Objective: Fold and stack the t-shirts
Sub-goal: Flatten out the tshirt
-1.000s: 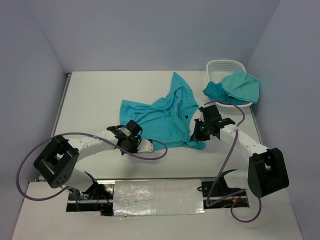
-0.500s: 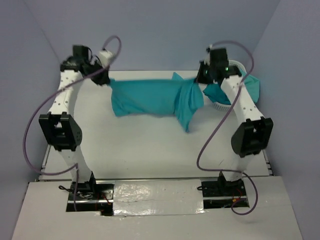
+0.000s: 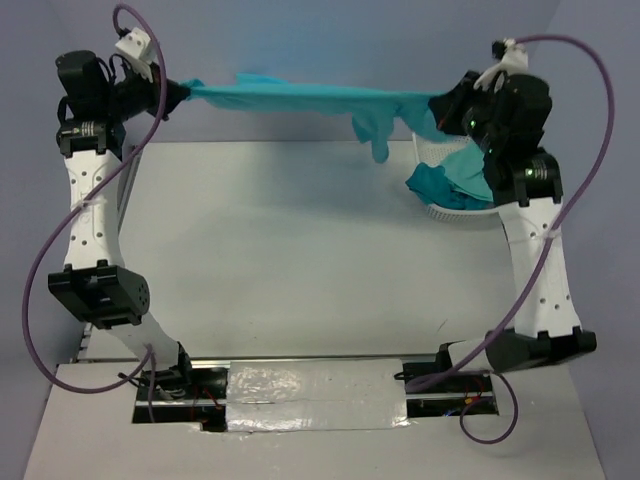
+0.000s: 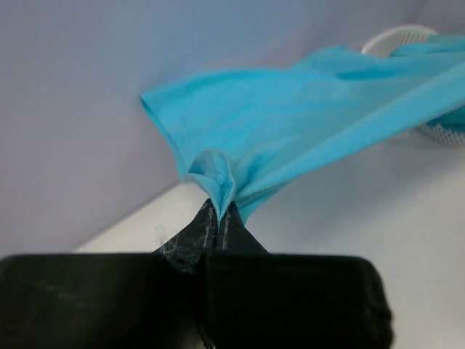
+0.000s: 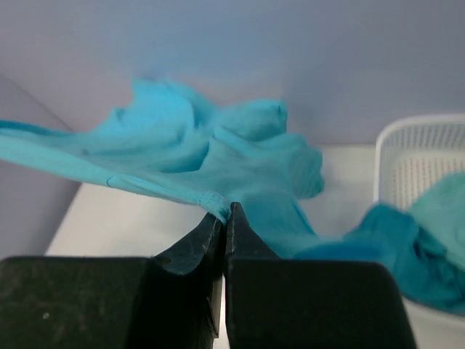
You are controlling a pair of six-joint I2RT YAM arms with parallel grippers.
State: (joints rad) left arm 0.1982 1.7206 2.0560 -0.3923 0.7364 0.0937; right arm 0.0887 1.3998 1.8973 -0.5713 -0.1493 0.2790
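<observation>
The blue t-shirt (image 3: 300,97) is up in the air, high over the far edge of the table (image 3: 300,270), and it touches nothing below. The left gripper (image 3: 180,93) pinches one end of it above the far left corner. Its two fingers are closed tight on a little bunch of cloth. The right gripper (image 3: 440,104) pinches the other end above the far right corner, and its fingers are closed on the cloth too. The arms stand tall and wide apart, so the shirt is pulled into a long, tight band between them. I think they hold it like this to pull out the crumples, so it can be laid down smooth on the table and folded. A loose bit, maybe a sleeve, hangs down near the right end. More blue cloth (image 3: 455,182) sits in the white basket (image 3: 450,212) at the far right corner, waiting its turn. No fold is made yet and no stack is begun.
</observation>
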